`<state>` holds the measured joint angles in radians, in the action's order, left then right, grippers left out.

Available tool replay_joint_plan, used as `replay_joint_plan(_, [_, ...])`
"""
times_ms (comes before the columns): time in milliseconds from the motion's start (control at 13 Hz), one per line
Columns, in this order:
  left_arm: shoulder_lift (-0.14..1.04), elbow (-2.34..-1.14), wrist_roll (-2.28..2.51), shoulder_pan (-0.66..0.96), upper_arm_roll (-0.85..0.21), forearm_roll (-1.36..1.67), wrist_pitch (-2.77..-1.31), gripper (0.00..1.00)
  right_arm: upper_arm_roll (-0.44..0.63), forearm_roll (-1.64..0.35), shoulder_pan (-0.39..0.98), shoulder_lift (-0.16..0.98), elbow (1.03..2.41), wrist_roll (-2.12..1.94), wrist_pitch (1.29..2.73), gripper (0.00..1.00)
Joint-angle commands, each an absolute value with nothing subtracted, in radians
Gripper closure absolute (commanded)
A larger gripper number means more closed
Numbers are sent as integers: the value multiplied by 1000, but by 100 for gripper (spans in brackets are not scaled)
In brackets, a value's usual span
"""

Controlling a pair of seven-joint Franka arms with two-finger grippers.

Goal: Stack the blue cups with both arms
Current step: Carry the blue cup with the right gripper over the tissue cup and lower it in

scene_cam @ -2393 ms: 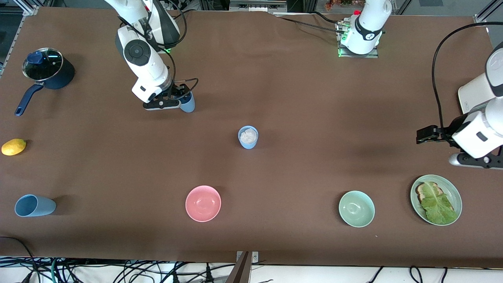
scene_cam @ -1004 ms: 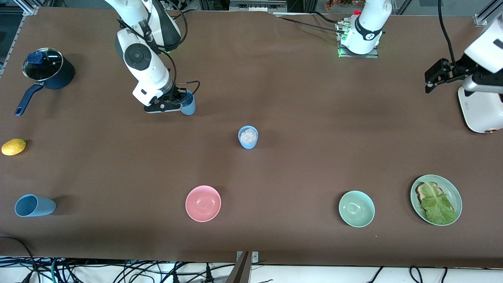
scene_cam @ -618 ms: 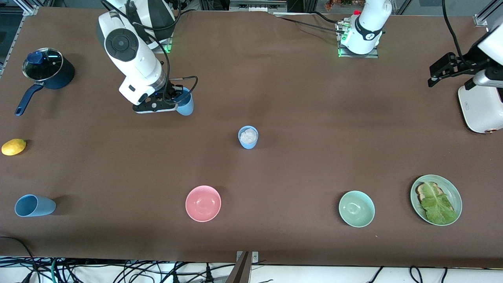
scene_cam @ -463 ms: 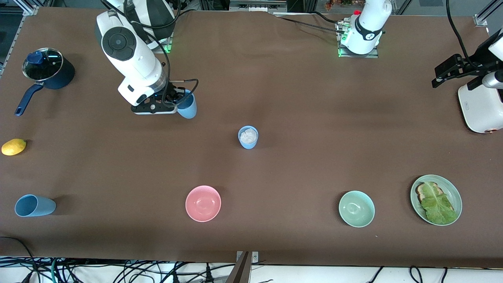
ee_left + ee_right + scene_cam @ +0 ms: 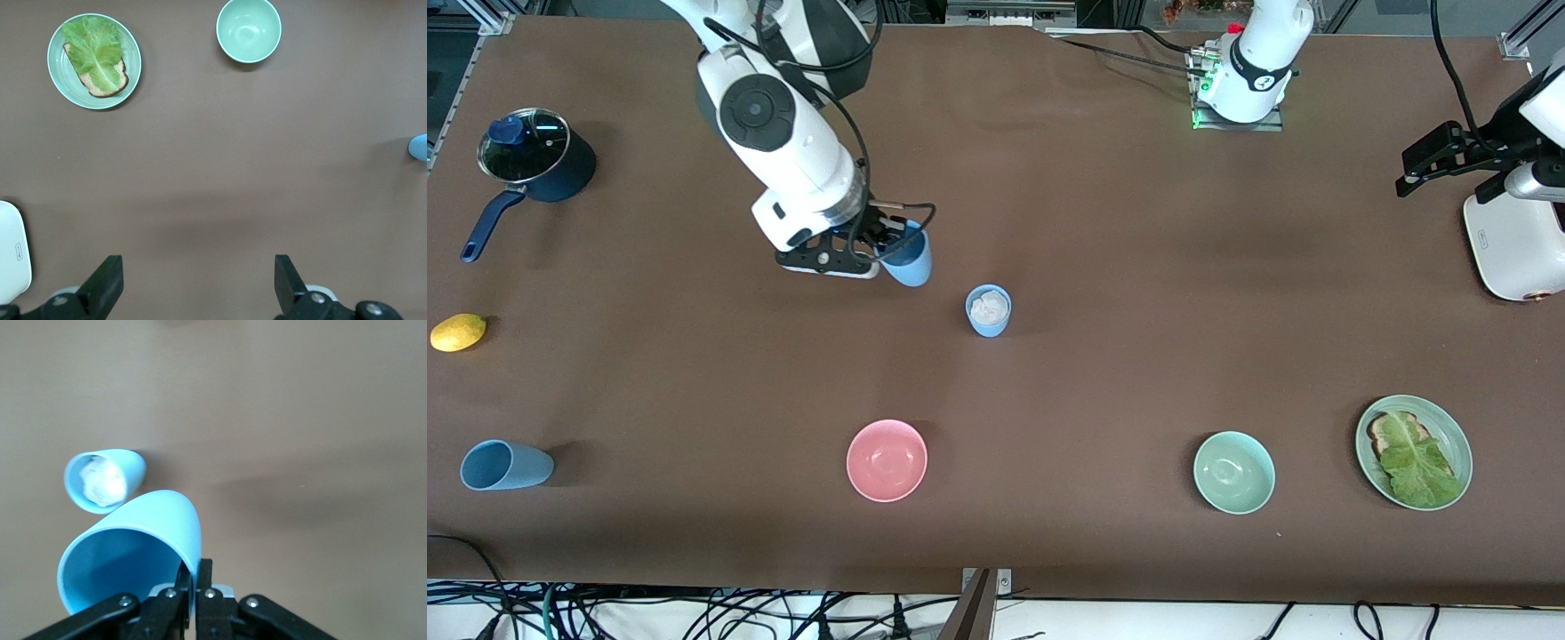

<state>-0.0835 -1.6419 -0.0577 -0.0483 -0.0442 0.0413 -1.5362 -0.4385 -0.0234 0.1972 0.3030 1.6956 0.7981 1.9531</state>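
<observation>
Note: your right gripper (image 5: 889,252) pinches the thin rim of a smooth matte light-blue cup (image 5: 908,259), carried tilted in the air over mid-bench. A second cup (image 5: 988,310) stands upright on the brown bench (image 5: 1103,267) at its middle, something white and crumpled inside. A third cup (image 5: 505,465) stands upright near the front edge at the right arm's end. Your left gripper (image 5: 1427,161) waits, fingers spread, over the left arm's end.
</observation>
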Motion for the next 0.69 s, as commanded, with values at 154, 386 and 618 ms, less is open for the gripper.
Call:
replay_joint_plan(154, [-87, -1638, -83, -37, -41, 58, -1499, 0, -433, 49, 302, 480, 1529, 980, 2011, 100])
replay_joint_plan(386, [-71, -1638, -86, -48, -43, 63, -1497, 0, -431, 58, 337, 517, 1531, 1006, 2080, 100])
replay_joint_plan(618, [-71, -1641, -127, -52, -43, 63, -1494, 0, -431, 130, 348, 552, 1531, 1044, 2095, 100])
